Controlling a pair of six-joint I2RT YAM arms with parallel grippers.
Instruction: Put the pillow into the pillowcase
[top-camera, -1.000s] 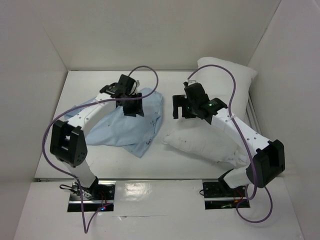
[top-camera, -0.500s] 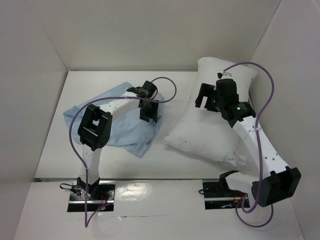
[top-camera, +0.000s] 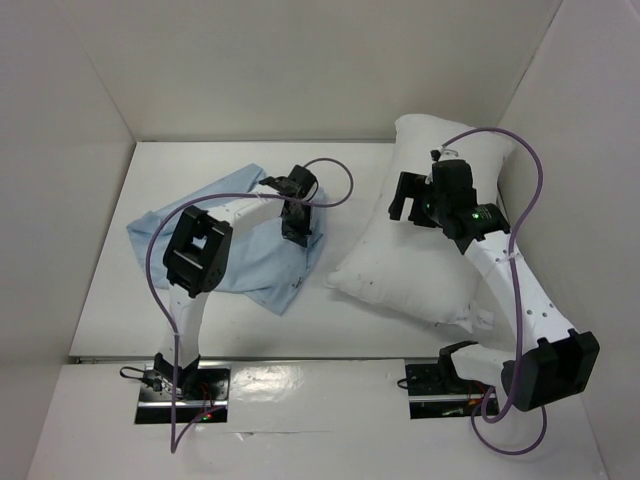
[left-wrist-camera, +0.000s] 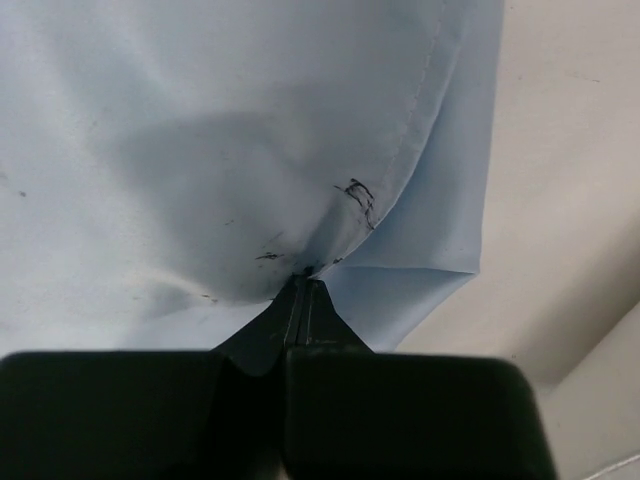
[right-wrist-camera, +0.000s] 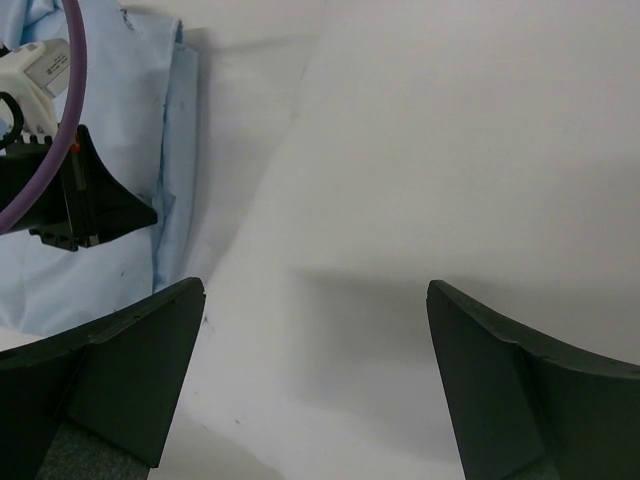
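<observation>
The light blue pillowcase (top-camera: 255, 268) lies crumpled on the table's left half. My left gripper (top-camera: 297, 232) sits at its right edge, shut on a pinch of the fabric; in the left wrist view the pillowcase (left-wrist-camera: 200, 120) bunches up into the closed fingertips of my left gripper (left-wrist-camera: 303, 276) beside a seam. To the right, the white pillow (top-camera: 410, 268) lies diagonally. My right gripper (top-camera: 408, 204) hovers open over its upper left part. The right wrist view shows the pillow (right-wrist-camera: 450, 150) below my right gripper (right-wrist-camera: 315, 290), with nothing between the wide jaws and the pillowcase (right-wrist-camera: 60, 290) at left.
White walls enclose the table on the left, back and right; the right wall (top-camera: 570, 150) runs close to the pillow's far end. Purple cables (top-camera: 335, 175) loop above both arms. Bare tabletop (top-camera: 330, 330) runs along the front.
My left gripper has moved right to the pillowcase's right edge and shut on the fabric. The right arm swung up toward the pillow's far end, jaws still open.
</observation>
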